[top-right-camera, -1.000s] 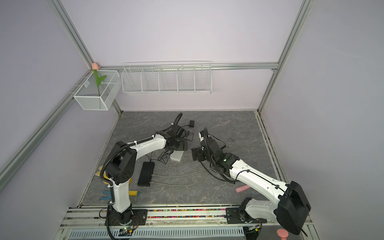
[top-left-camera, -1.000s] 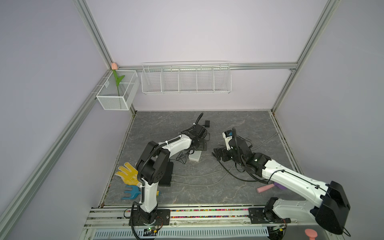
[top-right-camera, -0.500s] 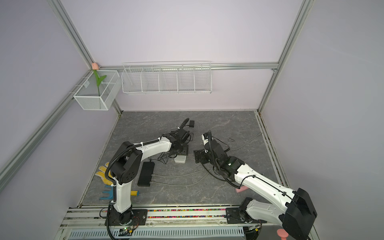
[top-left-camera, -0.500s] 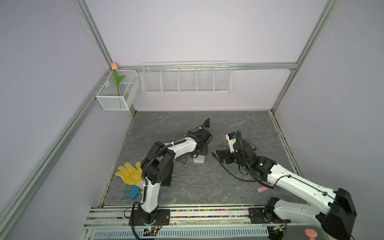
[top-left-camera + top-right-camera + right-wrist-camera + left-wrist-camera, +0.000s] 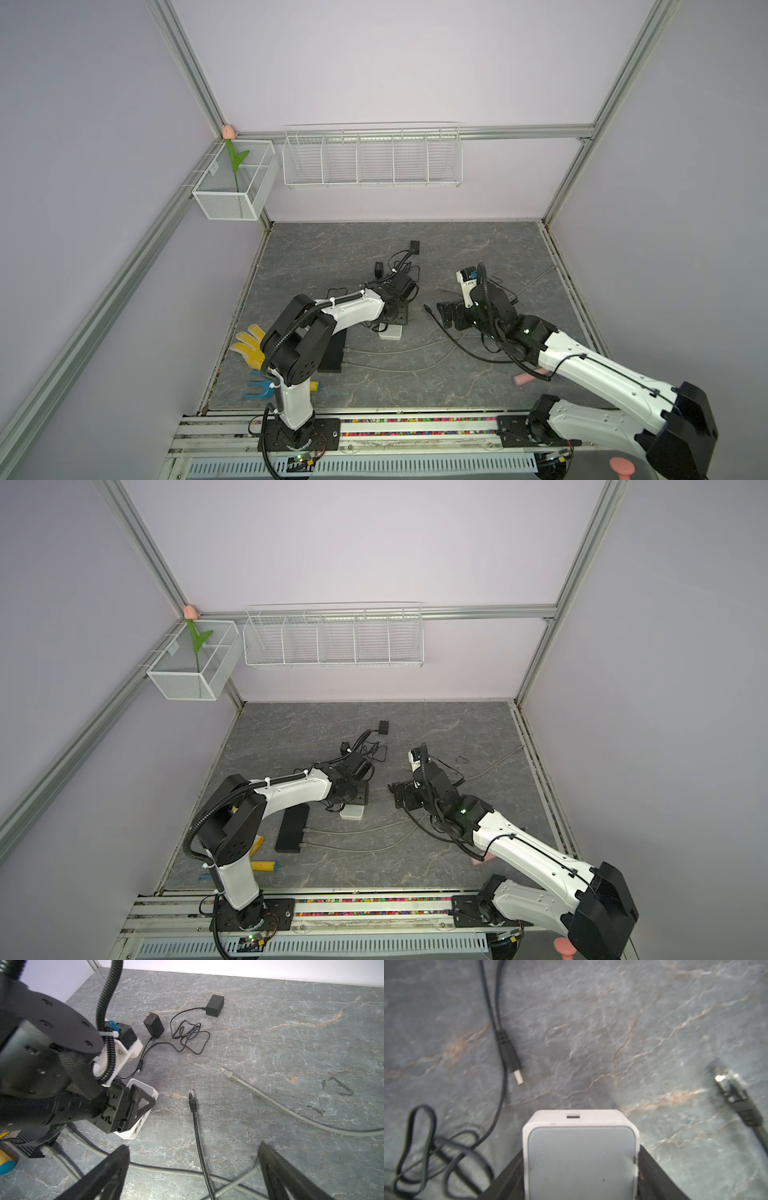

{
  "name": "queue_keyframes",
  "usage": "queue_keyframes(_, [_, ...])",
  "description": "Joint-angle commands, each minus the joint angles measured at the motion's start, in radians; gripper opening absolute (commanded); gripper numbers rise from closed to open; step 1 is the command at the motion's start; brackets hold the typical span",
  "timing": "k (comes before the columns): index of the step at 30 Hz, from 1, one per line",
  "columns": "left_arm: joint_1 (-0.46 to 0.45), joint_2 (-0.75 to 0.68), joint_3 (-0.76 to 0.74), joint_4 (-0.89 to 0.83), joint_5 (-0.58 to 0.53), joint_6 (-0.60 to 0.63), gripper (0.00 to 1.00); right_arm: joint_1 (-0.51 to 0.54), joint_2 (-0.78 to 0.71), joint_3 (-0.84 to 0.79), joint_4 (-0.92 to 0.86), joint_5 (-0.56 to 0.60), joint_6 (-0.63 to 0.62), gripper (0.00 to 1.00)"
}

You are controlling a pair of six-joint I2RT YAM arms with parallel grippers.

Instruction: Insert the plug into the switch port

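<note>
1. Two fingers of the left gripper (image 5: 581, 1148) clamp the small white switch (image 5: 580, 1167) from both sides
2. Right gripper (image 5: 193, 1153) — spread wide, holding nothing — hangs over the black cable (image 5: 197, 1136)
3. Its black plug (image 5: 191, 1098) lies on the stone-patterned table (image 5: 591, 1022) near the switch, not touching, between the two grippers
4. Around: a barrel connector (image 5: 518, 1076) just beside the switch, a tangled thin cord (image 5: 189, 1036), a black adapter (image 5: 215, 1005), a second adapter (image 5: 153, 1025), a grey network cable (image 5: 270, 1097), a black box (image 5: 293, 828) with grey leads plugged in
5. Faint print runs along the black cable, too small to read
</note>
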Motion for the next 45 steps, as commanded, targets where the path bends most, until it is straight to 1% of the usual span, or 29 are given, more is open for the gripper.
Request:
queue_keyframes(1, [-0.002, -0.013, -0.032, -0.064, -0.03, -0.006, 0.62, -0.016, 0.061, 0.044, -0.027, -0.027, -0.031, 0.98])
queue_keyframes(2, [-0.002, -0.018, -0.032, -0.066, -0.031, -0.009, 0.72, -0.018, 0.091, 0.066, -0.039, -0.04, -0.039, 0.97])
queue_keyframes(3, [0.001, -0.024, -0.03, -0.071, -0.037, -0.009, 0.79, -0.021, 0.126, 0.093, -0.054, -0.054, -0.051, 0.95])
queue_keyframes(5, [0.013, -0.037, -0.026, -0.084, -0.052, -0.01, 0.84, -0.028, 0.196, 0.163, -0.089, -0.071, -0.072, 0.91])
queue_keyframes(7, [0.038, -0.061, -0.038, -0.074, -0.043, -0.011, 0.85, -0.034, 0.272, 0.224, -0.118, -0.08, -0.09, 0.89])
queue_keyframes(11, [0.119, -0.124, -0.107, -0.008, 0.042, -0.008, 0.85, -0.041, 0.415, 0.354, -0.159, -0.145, -0.129, 0.87])
queue_keyframes(12, [0.135, -0.135, -0.12, -0.001, 0.054, -0.005, 0.85, -0.041, 0.451, 0.388, -0.167, -0.169, -0.14, 0.85])
queue_keyframes(14, [0.161, -0.16, -0.145, 0.009, 0.075, 0.003, 0.84, -0.042, 0.544, 0.479, -0.2, -0.203, -0.161, 0.79])
queue_keyframes(17, [0.186, -0.208, -0.178, 0.027, 0.11, 0.008, 0.85, -0.041, 0.669, 0.6, -0.243, -0.234, -0.176, 0.73])
queue_keyframes(20, [0.19, -0.256, -0.197, 0.034, 0.141, 0.006, 0.87, -0.04, 0.769, 0.693, -0.265, -0.262, -0.18, 0.67])
queue_keyframes(23, [0.192, -0.303, -0.204, 0.026, 0.152, -0.002, 0.89, -0.032, 0.858, 0.782, -0.293, -0.282, -0.18, 0.66])
queue_keyframes(28, [0.213, -0.403, -0.229, 0.008, 0.16, -0.02, 0.9, -0.002, 0.991, 0.941, -0.359, -0.294, -0.203, 0.66])
queue_keyframes(33, [0.278, -0.553, -0.328, -0.005, 0.16, -0.054, 0.9, 0.013, 1.11, 1.074, -0.415, -0.298, -0.209, 0.66])
queue_keyframes(35, [0.293, -0.614, -0.364, -0.018, 0.159, -0.064, 0.9, 0.02, 1.154, 1.122, -0.434, -0.297, -0.211, 0.63])
queue_keyframes(38, [0.297, -0.696, -0.406, -0.029, 0.15, -0.071, 0.89, 0.035, 1.22, 1.201, -0.474, -0.297, -0.211, 0.58])
queue_keyframes(45, [0.298, -0.859, -0.484, -0.053, 0.119, -0.096, 0.87, 0.067, 1.336, 1.336, -0.537, -0.23, -0.209, 0.56])
